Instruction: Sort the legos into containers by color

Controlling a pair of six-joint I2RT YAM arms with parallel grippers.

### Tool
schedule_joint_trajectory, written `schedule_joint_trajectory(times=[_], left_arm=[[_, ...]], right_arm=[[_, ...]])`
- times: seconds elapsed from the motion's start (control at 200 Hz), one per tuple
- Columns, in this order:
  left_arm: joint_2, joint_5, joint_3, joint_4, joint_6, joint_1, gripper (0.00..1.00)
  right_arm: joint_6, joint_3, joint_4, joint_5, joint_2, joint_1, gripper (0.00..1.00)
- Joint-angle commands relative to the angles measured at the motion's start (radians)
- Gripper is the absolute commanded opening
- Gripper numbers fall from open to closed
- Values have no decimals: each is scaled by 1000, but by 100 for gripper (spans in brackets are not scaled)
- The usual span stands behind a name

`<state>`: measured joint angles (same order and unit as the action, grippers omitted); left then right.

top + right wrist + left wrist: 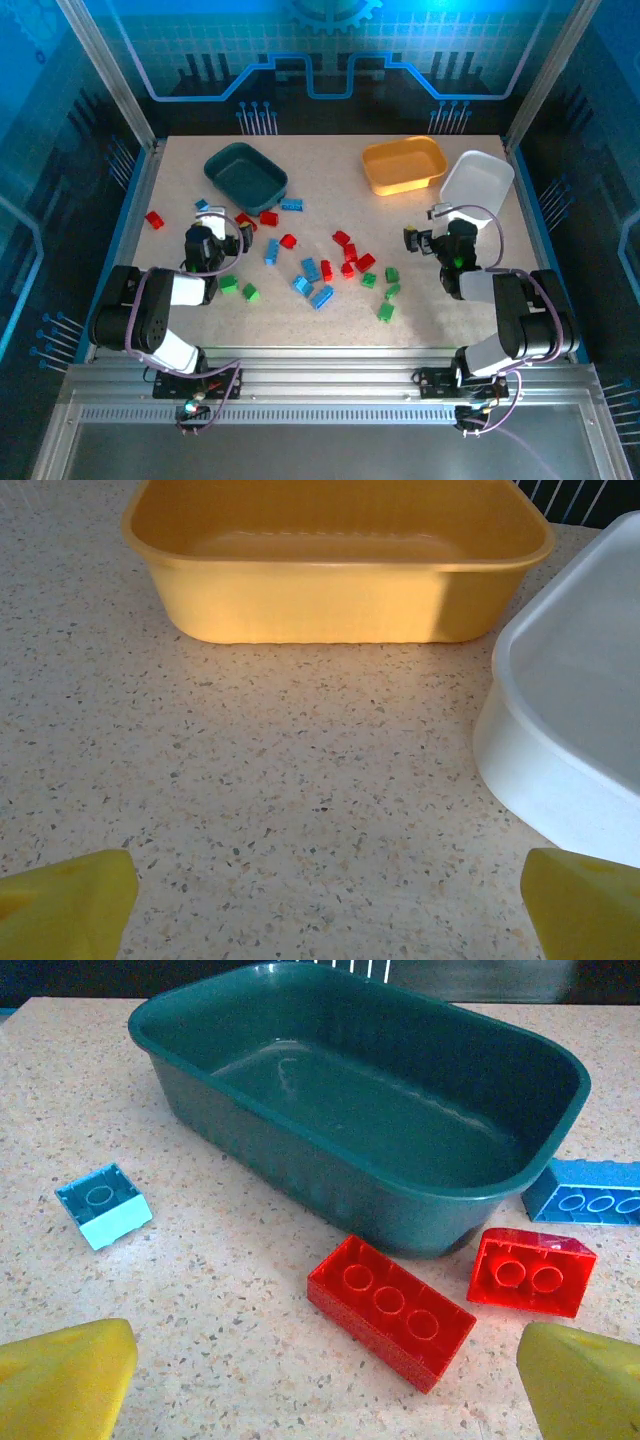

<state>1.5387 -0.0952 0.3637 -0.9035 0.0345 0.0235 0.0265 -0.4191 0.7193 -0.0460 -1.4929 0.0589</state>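
Speckled surface [430, 300] carries teal tub [246, 171] far left, yellow tub [404, 165] and white tub [478, 180] far right; legos [311, 270] scatter across its middle; left end effector [322, 1385] gapes wide, empty, two red bricks [388, 1310] ahead beside the teal tub; right end effector [325, 900], equally wide and empty, faces bare room before both tubs.

High rear camera overlooks the speckled table [330, 205]; low wrist cameras closely face its dark teal plastic tub [360, 1130] and yellow-orange plastic tub [330, 600].

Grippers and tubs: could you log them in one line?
left gripper open; right gripper open; teal tub, yellow tub, white tub empty; bricks unsorted
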Motion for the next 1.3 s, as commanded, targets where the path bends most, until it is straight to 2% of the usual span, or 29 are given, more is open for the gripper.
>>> schedule_joint_trajectory(times=[0.0,1.156,1.291], left_arm=[[11,25,14,-24,-7,-2,99],[11,28,16,-23,-9,-2,99],[-22,-24,14,-13,-9,4,99]], right_arm=[[-6,-17,28,-8,-12,10,100],[-13,-21,22,23,-12,-7,100],[-14,-25,15,23,-13,-7,100]])
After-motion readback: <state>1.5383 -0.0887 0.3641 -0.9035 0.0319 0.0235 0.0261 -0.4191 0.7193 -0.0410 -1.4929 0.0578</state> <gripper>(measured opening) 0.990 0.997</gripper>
